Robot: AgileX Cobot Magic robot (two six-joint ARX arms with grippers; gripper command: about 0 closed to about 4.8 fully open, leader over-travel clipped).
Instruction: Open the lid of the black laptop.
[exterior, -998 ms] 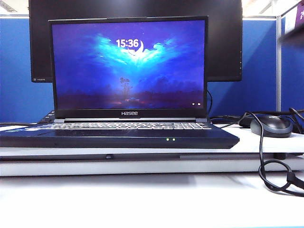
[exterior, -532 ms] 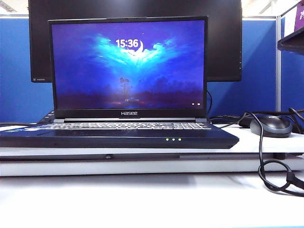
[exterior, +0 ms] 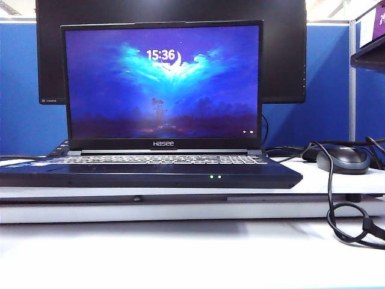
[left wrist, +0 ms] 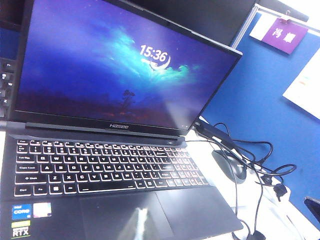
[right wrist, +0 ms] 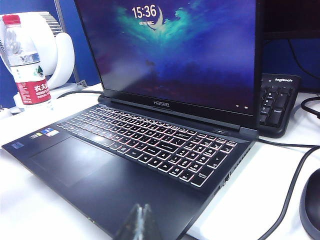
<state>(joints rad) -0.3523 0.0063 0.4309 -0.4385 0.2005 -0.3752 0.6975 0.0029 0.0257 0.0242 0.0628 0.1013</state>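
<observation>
Laptop [exterior: 150,171] lid [exterior: 162,84] stood upright; your right end effector [right wrist: 142,222] hung pressed together near its front edge; left end effector shut too.

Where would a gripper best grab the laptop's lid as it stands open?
Pinch the lid at its top edge, from above: it stands near upright and that thin edge is bare. The right gripper, shut, hangs by the front edge of the laptop; the left gripper is shut too.

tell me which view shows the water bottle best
The right wrist view: the water bottle stands upright beside the black laptop, red cap and label clear. The exterior and left wrist views do not show it. The right gripper looks shut; the left gripper looks shut too.
</observation>
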